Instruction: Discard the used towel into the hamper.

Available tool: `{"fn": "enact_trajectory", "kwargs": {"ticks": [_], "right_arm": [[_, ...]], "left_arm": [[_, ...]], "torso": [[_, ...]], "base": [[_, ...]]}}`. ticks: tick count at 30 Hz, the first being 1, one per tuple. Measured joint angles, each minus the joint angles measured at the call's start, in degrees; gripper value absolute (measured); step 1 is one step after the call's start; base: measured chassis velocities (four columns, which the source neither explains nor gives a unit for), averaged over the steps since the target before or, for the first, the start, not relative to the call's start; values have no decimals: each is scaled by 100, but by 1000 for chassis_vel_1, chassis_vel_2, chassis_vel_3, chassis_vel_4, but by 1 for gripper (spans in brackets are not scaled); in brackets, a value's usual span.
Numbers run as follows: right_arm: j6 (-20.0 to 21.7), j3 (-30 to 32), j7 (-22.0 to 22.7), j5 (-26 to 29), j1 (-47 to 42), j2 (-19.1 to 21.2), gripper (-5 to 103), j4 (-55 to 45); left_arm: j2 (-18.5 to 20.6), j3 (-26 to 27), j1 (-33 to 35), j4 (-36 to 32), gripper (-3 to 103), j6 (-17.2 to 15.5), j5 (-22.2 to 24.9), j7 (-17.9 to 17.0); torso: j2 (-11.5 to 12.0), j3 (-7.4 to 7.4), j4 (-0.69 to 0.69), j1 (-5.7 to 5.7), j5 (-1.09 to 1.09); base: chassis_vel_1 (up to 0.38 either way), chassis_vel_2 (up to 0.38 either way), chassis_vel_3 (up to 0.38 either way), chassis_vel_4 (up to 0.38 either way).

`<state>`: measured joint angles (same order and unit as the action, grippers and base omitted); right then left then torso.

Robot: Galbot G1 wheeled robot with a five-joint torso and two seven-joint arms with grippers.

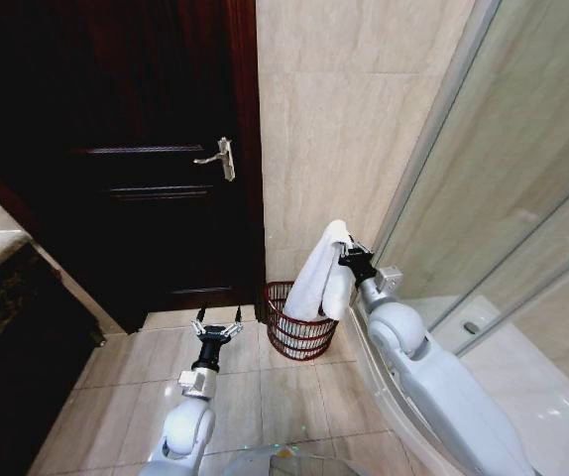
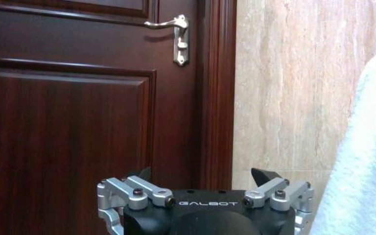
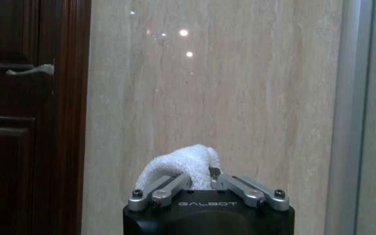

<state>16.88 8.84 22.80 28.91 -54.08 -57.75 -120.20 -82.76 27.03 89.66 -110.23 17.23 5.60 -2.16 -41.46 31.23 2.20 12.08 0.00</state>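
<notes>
A white towel (image 1: 322, 273) hangs from my right gripper (image 1: 345, 254), which is shut on its top fold; the cloth drapes down into the mouth of the hamper (image 1: 297, 332), a round dark reddish wicker basket on the floor at the foot of the wall. In the right wrist view the towel (image 3: 181, 166) bunches between the closed fingers (image 3: 168, 186). My left gripper (image 1: 217, 321) hovers low to the left of the hamper, open and holding nothing. In the left wrist view its fingertips (image 2: 266, 175) are spread, and the towel (image 2: 364, 161) fills one edge.
A dark wooden door (image 1: 156, 159) with a silver handle (image 1: 220, 157) stands behind the left arm. A beige tiled wall (image 1: 354, 119) rises behind the hamper. A glass shower enclosure (image 1: 522, 198) with a white base is at the right. The floor is beige tile (image 1: 265, 397).
</notes>
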Motion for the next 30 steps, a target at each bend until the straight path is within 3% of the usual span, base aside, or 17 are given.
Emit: {"fn": "enact_trajectory", "kwargs": {"ticks": [10,30], "right_arm": [[-137,141,-94,-255,-433,-3,5,-203],[-203,200,-297,-193,-535,63,5,-458]], "left_arm": [[-12,-35,39,-25,100,11,-63,0],[-28,-19,143,-131,100,13,-155,1]], "torso": [[-25,13,0,11,0],[-46,24,0,21,-1]], "base": [[0,0,0,0],[0,0,0,0]]}}
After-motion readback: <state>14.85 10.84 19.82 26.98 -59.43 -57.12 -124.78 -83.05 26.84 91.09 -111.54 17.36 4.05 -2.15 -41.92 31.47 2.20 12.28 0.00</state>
